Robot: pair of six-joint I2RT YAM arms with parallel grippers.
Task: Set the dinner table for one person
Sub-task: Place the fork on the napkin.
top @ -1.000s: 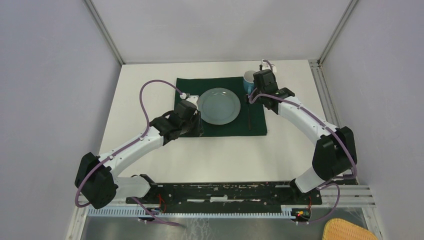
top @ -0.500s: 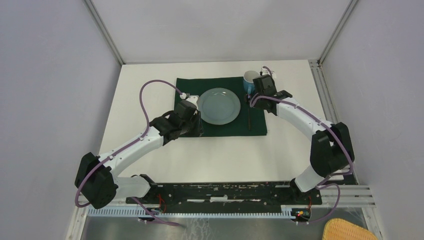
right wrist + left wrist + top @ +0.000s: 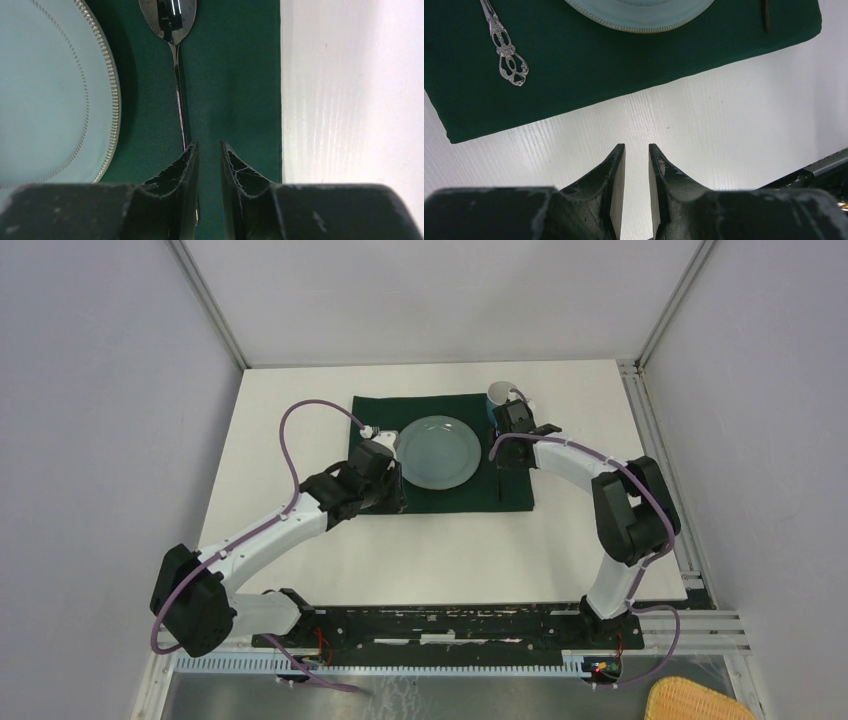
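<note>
The dinner table [image 3: 300, 420] is a wide white top. On it lies a dark green cloth [image 3: 520, 490] with a pale blue plate [image 3: 437, 451] in its middle. A spoon [image 3: 500, 480] lies right of the plate, and a blue cup [image 3: 497, 393] stands at the cloth's far right corner. In the left wrist view an ornate silver handle [image 3: 506, 55] lies on the cloth [image 3: 574, 65] left of the plate [image 3: 639, 12]. My left gripper [image 3: 636, 147] is slightly open and empty over bare table. My right gripper [image 3: 207, 145] is slightly open and empty above the spoon's [image 3: 176, 75] handle.
Grey walls close in the table on three sides. A woven basket [image 3: 700, 702] sits off the table at the near right. The arms' black base rail [image 3: 450, 625] runs along the near edge. In the right wrist view the plate's rim [image 3: 112, 100] lies just left of the spoon.
My right arm has folded back, and its gripper has come down over the spoon. The left arm has not moved.
</note>
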